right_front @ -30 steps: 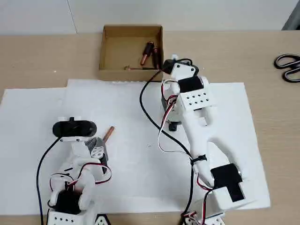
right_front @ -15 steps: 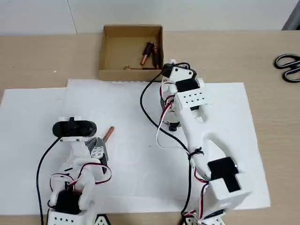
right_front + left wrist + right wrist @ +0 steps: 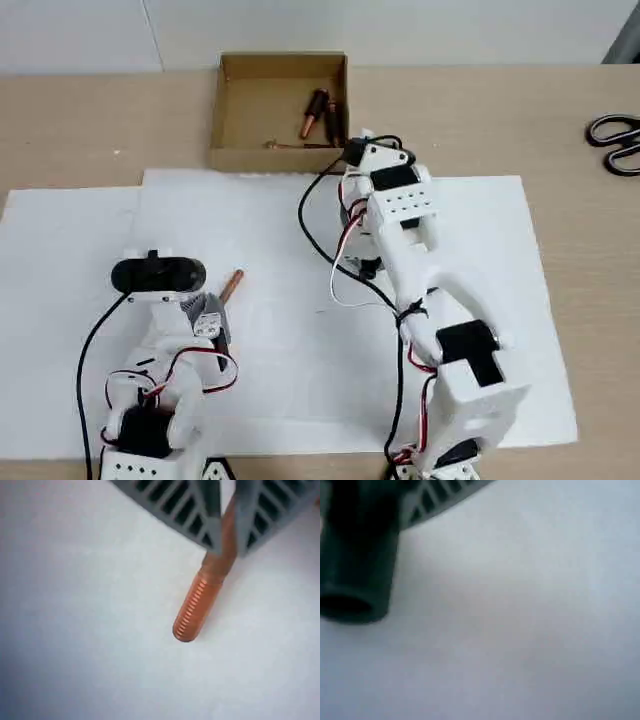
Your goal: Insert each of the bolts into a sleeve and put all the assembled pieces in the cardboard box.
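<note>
Left jaws clamp the bolt (image 3: 200, 600), threads jutting past them; right jaws grip the sleeve (image 3: 357, 565)

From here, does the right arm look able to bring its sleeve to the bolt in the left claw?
Probably yes: bare paper lies between sleeve and bolt, whose threaded end juts free of the left claw.

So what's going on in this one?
The left end effector holds a copper bolt, threaded end sticking out, over the white paper. The right end effector grips a black sleeve over the same paper, nearer the cardboard box. Some copper and dark pieces already lie in the box. This bolt and sleeve are not yet joined.
</note>
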Controlling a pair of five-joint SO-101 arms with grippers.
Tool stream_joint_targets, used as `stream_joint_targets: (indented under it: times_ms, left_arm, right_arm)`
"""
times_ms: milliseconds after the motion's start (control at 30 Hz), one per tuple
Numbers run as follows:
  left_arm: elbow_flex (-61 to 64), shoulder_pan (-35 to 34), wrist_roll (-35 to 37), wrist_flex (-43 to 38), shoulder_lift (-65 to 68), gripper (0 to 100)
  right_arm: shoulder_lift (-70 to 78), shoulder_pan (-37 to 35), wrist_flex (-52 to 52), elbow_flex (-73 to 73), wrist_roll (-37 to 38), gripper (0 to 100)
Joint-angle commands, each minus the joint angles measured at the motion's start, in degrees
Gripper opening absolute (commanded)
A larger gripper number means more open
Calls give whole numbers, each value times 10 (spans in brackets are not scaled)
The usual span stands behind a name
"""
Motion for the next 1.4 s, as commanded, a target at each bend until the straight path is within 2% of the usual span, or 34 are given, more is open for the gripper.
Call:
stream_joint_targets:
  times_ms: [0,467,667,867,1167,1367]
  left_arm:
    - [-1,2,2,-11,-5,7]
    - [-1,2,2,-11,-5,7]
    - [-1,2,2,-11,-5,7]
    - [-1,2,2,-11,-5,7]
    - [-1,2,2,-11,-5,7]
    - [-5,0,3,-19,-5,7]
  right_arm:
    - [10,-5,-3,-38,6,76]
    - [73,-6,-3,-69,22,80]
    - [86,-6,-3,-69,22,164]
    - [86,-6,-3,-69,22,122]
    - [88,-3,-3,-69,20,7]
    - [85,-2,19,-92,21,3]
